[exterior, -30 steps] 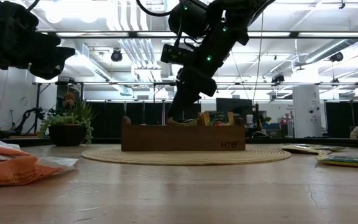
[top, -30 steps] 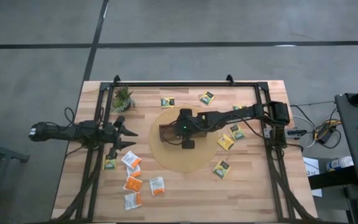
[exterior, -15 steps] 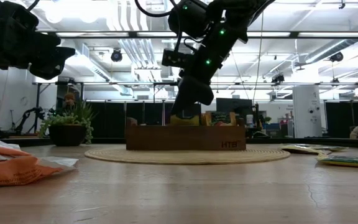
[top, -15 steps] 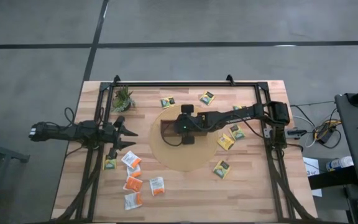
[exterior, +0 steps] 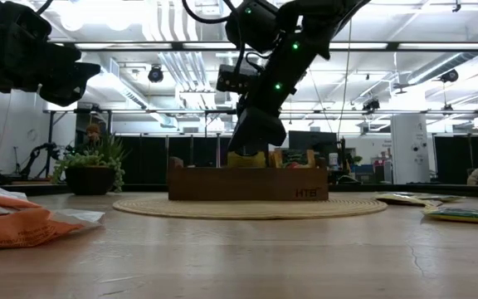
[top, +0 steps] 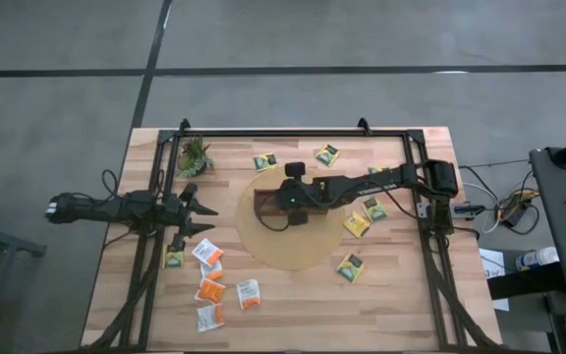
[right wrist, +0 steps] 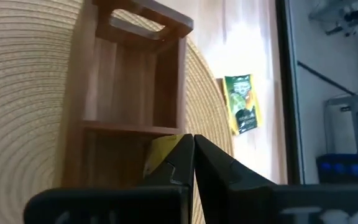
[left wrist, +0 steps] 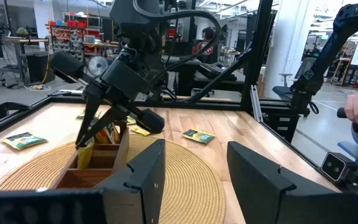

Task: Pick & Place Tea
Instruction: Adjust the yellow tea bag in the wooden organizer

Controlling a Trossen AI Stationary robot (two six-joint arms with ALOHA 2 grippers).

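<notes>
While the left gripper [top: 200, 212] hangs open and empty over the table's left side, above the loose orange and white sachets [top: 210, 290], the right gripper [right wrist: 193, 152] is down over the wooden tray [exterior: 247, 183] at the middle of the round woven mat [top: 288, 258]. Its fingers [right wrist: 176, 163] are pressed together on a yellow tea sachet [right wrist: 156, 152], which sits right at the fingertips, pinched by one edge and hanging just above a compartment near the tray's left end. More yellow-and-dark sachets [top: 354, 265] lie scattered on the table to the right of the mat and along the far edge. A small potted plant [top: 194, 154] stands at the far left corner.
</notes>
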